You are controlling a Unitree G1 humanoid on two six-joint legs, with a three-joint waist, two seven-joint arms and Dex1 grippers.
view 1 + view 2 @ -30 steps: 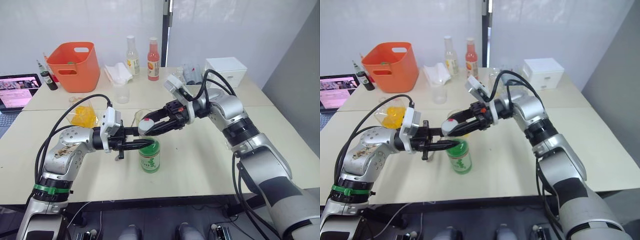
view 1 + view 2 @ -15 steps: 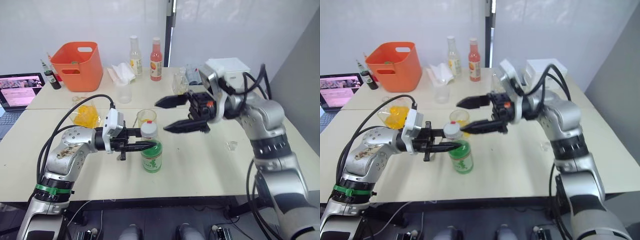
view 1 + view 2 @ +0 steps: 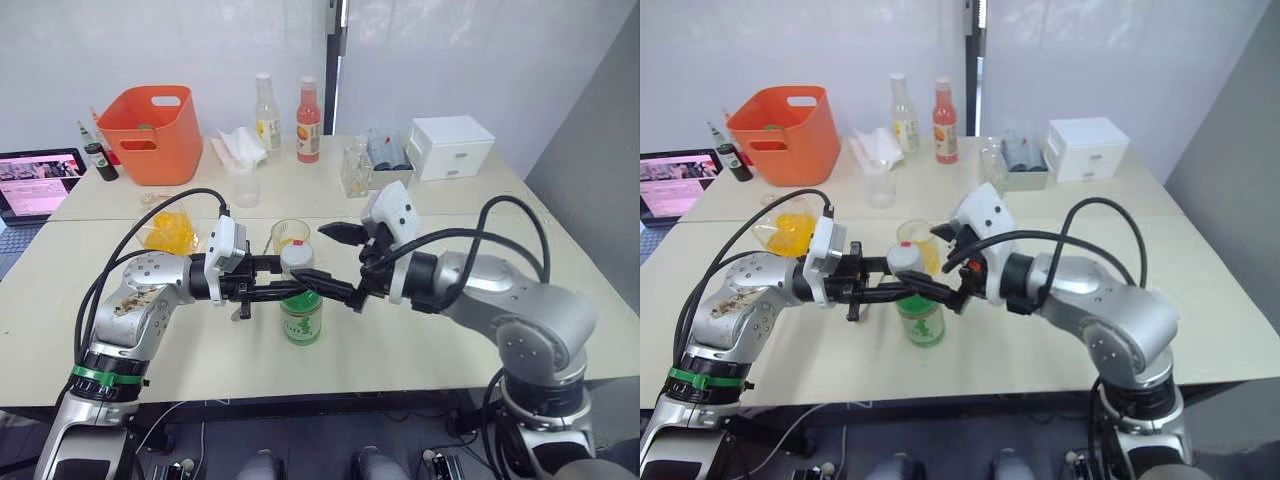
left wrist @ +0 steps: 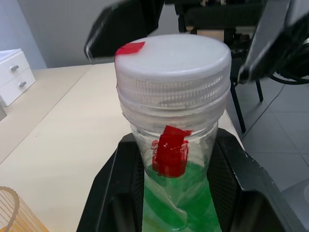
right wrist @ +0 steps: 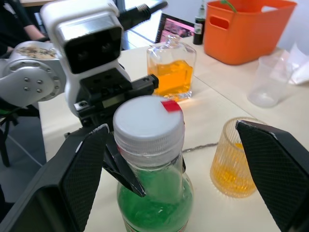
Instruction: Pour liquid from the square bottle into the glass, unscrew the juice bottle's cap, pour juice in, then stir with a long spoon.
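Observation:
The juice bottle [image 3: 301,318], with green liquid and a white label, stands upright near the table's front. My left gripper [image 4: 176,193] is shut on its neck, just under the cap [image 3: 297,257], which is white with a red mark and sits on the bottle. From the right, my right gripper [image 5: 171,126] is open, one finger on each side of the cap and neither touching it. Just behind the bottle stands the glass [image 3: 291,235] with some orange liquid in it. The square bottle [image 3: 168,230] is behind my left arm. A thin twisted metal stem [image 5: 200,147], apparently the long spoon, lies beside the glass.
An orange basket [image 3: 150,130], a laptop [image 3: 35,180] and small dark bottles [image 3: 100,160] are at the back left. Two slim bottles [image 3: 265,110], tissues [image 3: 238,148], a cloudy plastic cup [image 3: 243,187], small clear bottles [image 3: 355,170] and a white box [image 3: 450,145] line the back.
My right gripper left the cap, swung off to the right with its fingers open, and has come back low and open around the cap. The left gripper and bottle stayed put.

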